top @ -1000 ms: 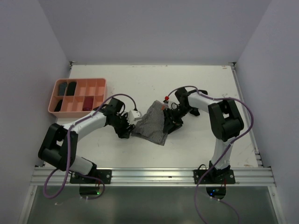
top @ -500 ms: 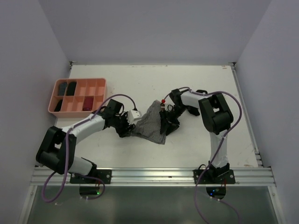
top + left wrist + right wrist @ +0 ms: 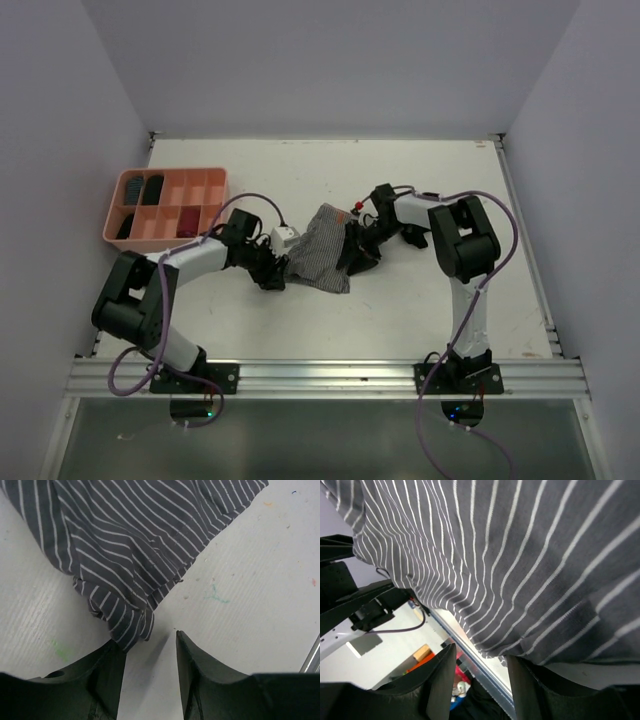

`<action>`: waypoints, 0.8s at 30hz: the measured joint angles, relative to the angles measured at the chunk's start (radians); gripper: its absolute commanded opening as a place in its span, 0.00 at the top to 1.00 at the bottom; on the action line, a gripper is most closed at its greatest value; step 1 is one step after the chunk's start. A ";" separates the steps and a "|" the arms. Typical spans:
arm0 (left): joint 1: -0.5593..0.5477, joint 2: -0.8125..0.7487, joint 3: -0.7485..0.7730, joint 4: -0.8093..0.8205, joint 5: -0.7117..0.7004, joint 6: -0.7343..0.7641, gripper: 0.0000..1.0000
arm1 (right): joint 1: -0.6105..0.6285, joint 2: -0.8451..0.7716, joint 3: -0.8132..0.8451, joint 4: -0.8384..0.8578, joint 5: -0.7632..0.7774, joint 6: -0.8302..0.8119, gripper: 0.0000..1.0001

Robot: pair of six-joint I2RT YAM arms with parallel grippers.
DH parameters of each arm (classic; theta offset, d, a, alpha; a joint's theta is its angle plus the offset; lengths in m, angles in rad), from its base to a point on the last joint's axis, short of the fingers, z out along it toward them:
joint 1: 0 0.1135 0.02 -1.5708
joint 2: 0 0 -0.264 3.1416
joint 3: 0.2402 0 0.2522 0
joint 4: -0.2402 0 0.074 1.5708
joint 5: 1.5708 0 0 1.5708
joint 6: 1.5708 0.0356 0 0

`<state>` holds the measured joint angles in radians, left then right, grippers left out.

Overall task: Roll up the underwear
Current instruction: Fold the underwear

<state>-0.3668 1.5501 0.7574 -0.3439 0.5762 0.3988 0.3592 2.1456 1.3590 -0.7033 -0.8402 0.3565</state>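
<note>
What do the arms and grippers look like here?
The left arm and right arm have white links between black joints, each trailing a purple cable. The left gripper and right gripper have two black wedge-shaped fingers. White box at the left wrist, red dot at the right.

The white table [image 3: 420,170] is holding a pink tray [image 3: 222,190], which is sitting near the left edge, toward the back. The striped underwear [image 3: 318,258] is lying near the middle, mostly spread out, and part of it is lifting off the top. Little marks are showing on the white top beside the cloth: a green smudge [image 3: 60,649] and a blue-green squiggle [image 3: 215,594]. A metal rail [image 3: 330,378] is running along the near edge.
</note>
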 measured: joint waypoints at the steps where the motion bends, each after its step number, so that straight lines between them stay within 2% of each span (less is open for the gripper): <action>1: 0.000 0.009 0.002 0.006 0.019 -0.016 0.56 | 0.000 0.000 -0.010 0.010 -0.014 0.007 0.51; 2: 0.000 0.024 0.009 0.011 0.034 -0.029 0.59 | 0.000 0.001 -0.012 0.015 -0.021 0.010 0.51; 3: 0.000 0.040 0.026 0.019 0.055 -0.053 0.67 | 0.000 0.002 -0.011 0.017 -0.022 0.012 0.51; 4: 0.000 0.056 0.030 0.023 0.060 -0.060 0.67 | 0.001 0.002 -0.011 0.019 -0.023 0.014 0.51; 6: 0.006 0.101 0.061 0.035 0.078 -0.099 0.76 | 0.000 0.014 0.005 0.019 -0.025 0.018 0.52; 7: 0.011 0.123 0.079 0.044 0.088 -0.121 0.76 | 0.000 0.023 0.021 0.020 -0.027 0.022 0.52; 10: 0.028 0.158 0.110 0.069 0.082 -0.155 0.73 | -0.002 0.048 0.073 0.027 -0.025 0.033 0.52; 16: 0.053 0.162 0.133 0.071 0.051 -0.179 0.58 | -0.032 0.023 0.071 0.040 0.023 0.036 0.51; 24: 0.054 0.143 0.123 0.077 0.002 -0.180 0.62 | -0.046 -0.103 0.021 0.039 0.124 0.049 0.56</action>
<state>-0.3126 1.6936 0.8806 -0.2668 0.5785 0.2184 0.3134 2.0422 1.3796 -0.6643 -0.7166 0.4057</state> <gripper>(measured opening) 0.402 0.463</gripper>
